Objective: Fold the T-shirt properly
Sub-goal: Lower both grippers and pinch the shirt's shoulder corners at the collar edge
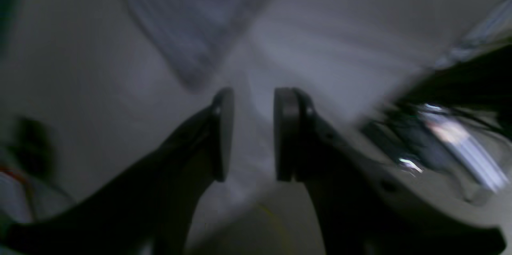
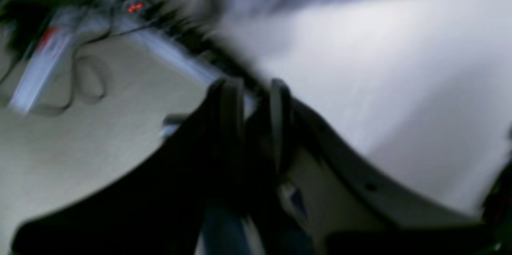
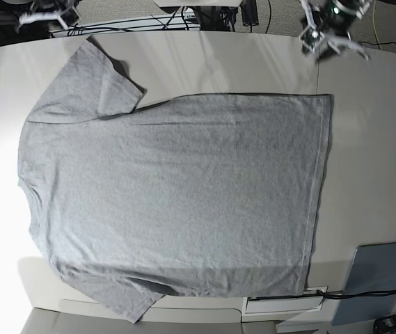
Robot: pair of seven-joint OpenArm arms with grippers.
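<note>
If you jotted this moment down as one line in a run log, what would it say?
T-shirt: flat, unfolded, plain side up | left fingers: apart, empty, off the shirt | right fingers: narrow gap, hold unclear | blue-grey panel: beside hem

T-shirt (image 3: 177,202): flat on table (image 3: 371,139), collar left, hem right | panel (image 3: 377,278): near right corner, right of hem, apart | grippers: far edge, left gripper (image 3: 330,38) right, right gripper (image 3: 44,15) left

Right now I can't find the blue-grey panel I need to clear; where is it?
In the base view, the blue-grey panel lies at the table's lower right corner, just right of the T-shirt's hem.
</note>
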